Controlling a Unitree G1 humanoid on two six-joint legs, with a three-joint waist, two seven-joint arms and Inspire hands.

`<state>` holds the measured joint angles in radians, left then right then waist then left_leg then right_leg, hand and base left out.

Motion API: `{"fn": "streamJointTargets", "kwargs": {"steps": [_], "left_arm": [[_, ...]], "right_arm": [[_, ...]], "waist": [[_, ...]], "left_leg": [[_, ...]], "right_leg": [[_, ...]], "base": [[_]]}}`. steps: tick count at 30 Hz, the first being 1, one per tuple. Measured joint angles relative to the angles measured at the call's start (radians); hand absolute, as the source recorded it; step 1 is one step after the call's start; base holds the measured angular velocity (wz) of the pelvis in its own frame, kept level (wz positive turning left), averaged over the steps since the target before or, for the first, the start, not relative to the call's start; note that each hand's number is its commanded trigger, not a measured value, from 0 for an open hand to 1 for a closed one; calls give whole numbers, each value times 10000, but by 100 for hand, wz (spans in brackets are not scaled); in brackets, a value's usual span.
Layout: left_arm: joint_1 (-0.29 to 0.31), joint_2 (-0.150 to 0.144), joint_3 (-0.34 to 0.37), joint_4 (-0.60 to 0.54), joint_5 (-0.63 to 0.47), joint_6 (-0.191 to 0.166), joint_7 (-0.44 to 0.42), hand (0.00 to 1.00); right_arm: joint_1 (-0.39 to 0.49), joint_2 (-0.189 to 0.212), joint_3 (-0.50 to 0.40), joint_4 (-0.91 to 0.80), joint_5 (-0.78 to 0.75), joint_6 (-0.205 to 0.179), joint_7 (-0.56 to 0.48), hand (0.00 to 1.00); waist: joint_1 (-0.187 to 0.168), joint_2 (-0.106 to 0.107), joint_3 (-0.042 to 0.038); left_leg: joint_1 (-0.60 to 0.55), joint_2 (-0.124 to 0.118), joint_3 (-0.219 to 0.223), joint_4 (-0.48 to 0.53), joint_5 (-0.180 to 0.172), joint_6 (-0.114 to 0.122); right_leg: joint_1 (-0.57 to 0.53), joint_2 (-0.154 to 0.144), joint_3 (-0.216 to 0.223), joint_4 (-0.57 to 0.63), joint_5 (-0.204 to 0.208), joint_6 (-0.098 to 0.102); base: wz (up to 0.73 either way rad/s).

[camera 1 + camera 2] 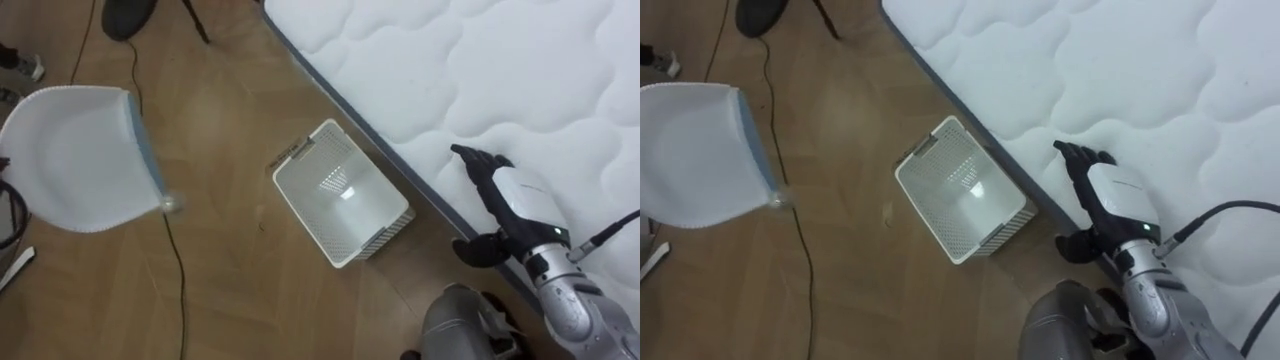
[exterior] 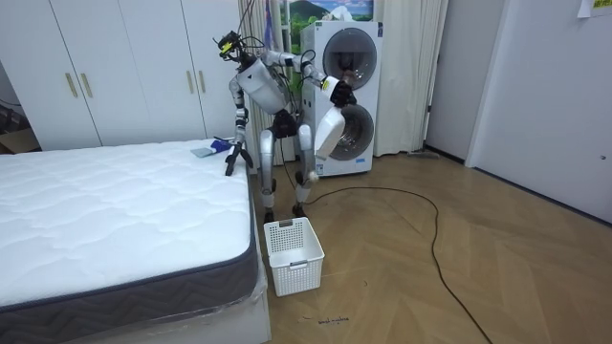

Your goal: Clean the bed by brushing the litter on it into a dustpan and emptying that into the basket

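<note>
Partway, by my reading: left hand is clenching the top of a white item, holding it over the floor, clear of the bed. Item is looking stiff, rounded, blue-edged, with a small ball just off its edge. Basket is sitting empty beside the bed's edge. Right hand, fingers straight, is hovering at that edge. A blue thing is lying at the bed's corner, probably left to clear.

Bright, even room light; glare patch inside the white basket; soft shadows on the floor.
</note>
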<state>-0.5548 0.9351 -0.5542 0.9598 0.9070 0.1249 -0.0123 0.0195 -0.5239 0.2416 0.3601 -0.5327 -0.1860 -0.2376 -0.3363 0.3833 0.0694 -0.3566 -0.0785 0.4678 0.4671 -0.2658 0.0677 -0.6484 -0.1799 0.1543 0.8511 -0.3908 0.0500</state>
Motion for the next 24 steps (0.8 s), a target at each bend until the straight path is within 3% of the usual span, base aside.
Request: {"fn": "streamJointTargets", "kwargs": {"steps": [10,17,24], "left_arm": [[-99,6,-21,-174,806,-6,63,100],[-302,12,-189,-495,1152,-10,29,100],[-366,316,-790,-292,551,-37,126,100]], "right_arm": [[-146,2,-8,285,176,-307,88,0],[-238,12,1,361,175,-367,202,0],[-366,26,227,325,414,-417,225,0]], "waist": [[-152,-4,0],[-187,-84,66],[-234,-116,46]], "left_leg": [[26,-12,30,-1,0,0],[58,-2,108,-7,0,0],[-153,187,169,19,-13,4]], "right_leg": [[3,-27,-17,59,0,0],[-4,-13,-9,105,-2,-5],[-163,195,29,-55,72,-71]], "base": [[0],[0],[-3]]}}
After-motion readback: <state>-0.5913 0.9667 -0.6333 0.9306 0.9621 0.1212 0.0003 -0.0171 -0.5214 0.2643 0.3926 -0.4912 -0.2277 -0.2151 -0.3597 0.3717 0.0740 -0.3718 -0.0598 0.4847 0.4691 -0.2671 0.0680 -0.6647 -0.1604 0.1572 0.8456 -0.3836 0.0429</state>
